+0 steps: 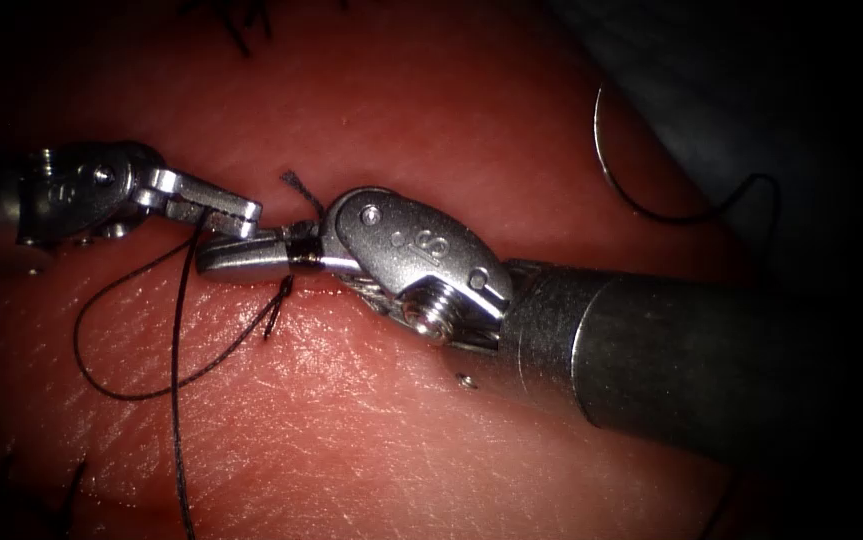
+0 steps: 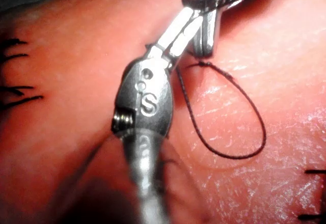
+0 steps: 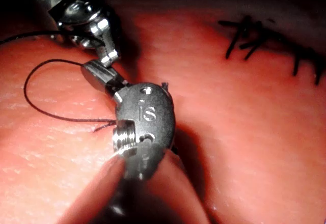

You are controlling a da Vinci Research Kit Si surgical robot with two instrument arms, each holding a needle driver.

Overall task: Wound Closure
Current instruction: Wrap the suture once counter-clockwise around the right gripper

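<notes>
My left tool (image 1: 219, 210) comes in from the left, its jaws shut on the dark thread (image 1: 178, 400), which drops toward the picture's lower edge. My right tool (image 1: 213, 258) lies along the cut (image 1: 251, 283) with its jaws shut; a thread loop (image 1: 131, 395) runs from the stitch beside it round to my left tool. A dark band rings those jaws near their base. The curved needle (image 1: 606, 160) lies free at the far right of the tissue (image 1: 351, 430), in neither tool and not in the tissue. The same loop (image 3: 28, 94) reaches the left tool.
Earlier stitches with cut ends (image 1: 241, 25) (image 3: 254, 38) (image 2: 15, 89) cross the cut farther along. A frayed thread end (image 1: 293, 180) sticks up beside the right tool's wrist. The needle's thread (image 1: 746, 190) trails behind the right shaft (image 1: 671, 360). The loop (image 2: 254, 142) lies flat on the tissue.
</notes>
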